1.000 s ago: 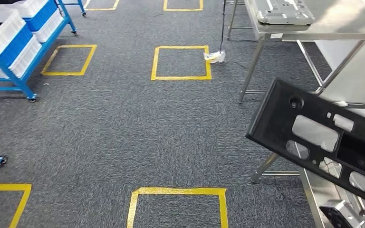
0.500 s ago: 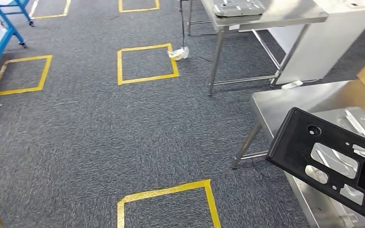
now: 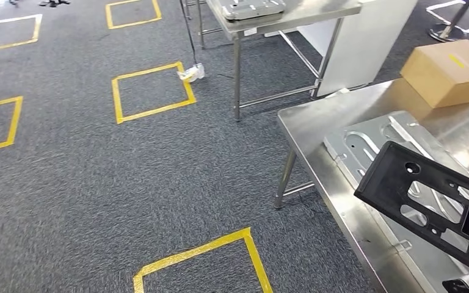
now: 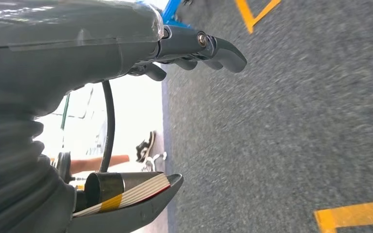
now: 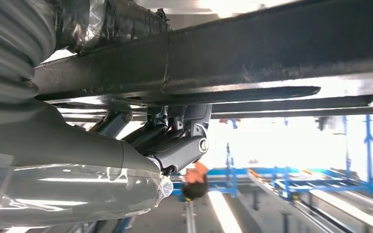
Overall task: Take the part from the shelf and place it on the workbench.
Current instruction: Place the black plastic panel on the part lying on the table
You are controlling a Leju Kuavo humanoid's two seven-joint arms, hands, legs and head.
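The part is a long black panel (image 3: 386, 183) with several cut-outs. It hangs tilted above the near steel workbench (image 3: 308, 122), over a silver metal plate (image 3: 366, 143) that lies on it. In the right wrist view my right hand (image 5: 175, 141) grips the black panel (image 5: 252, 53) from below, with its fingers (image 5: 189, 138) curled against the panel's edge. My left hand (image 4: 194, 46) hangs over the grey carpet with fingers stretched out and holds nothing.
A cardboard box (image 3: 449, 70) sits on the far part of the workbench. A second steel table (image 3: 317, 13) with a metal plate (image 3: 253, 7) stands behind. Yellow tape squares (image 3: 152, 91) mark the carpet. A person (image 5: 194, 182) stands far off.
The camera has turned right, so the floor and blue shelves slid off to the left and the near workbench came into view. The black panel now hangs over the bench.
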